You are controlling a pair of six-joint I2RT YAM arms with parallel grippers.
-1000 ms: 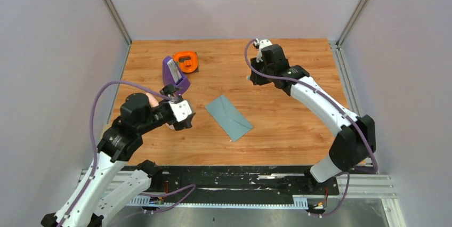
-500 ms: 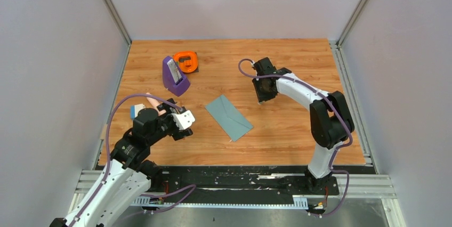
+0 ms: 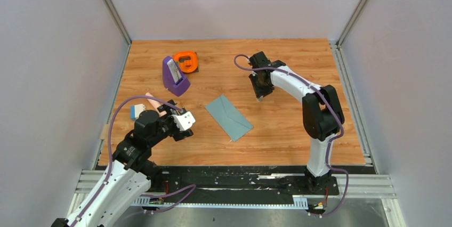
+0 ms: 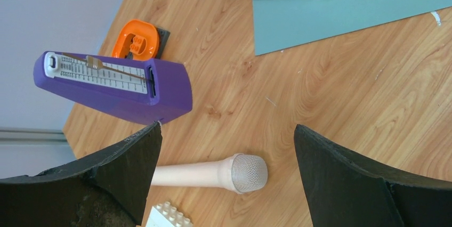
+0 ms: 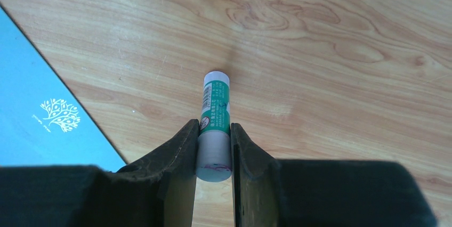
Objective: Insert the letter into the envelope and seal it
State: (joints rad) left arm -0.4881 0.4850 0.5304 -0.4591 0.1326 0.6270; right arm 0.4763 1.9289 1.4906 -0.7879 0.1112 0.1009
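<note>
Clamps glue stick (image 5: pixel 215 110) in R gripper (image 5: pixel 214 131), near envelope (image 5: pixel 48 126) (flap down, prob.). Holds L gripper (image 4: pixel 226 131) spread wide over mic (image 4: pixel 213 172), nr metronome (image 4: pixel 114 86).

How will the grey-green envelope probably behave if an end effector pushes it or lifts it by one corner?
The envelope looks like thin paper, so lifted by one corner it would probably bend and sag. It lies flat on the smooth wooden table, so a push would likely slide it. No raised edge shows, so pinching may be hard.

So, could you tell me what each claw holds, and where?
Right claw pinches the glue stick at its near end; left claw holds nothing.
</note>
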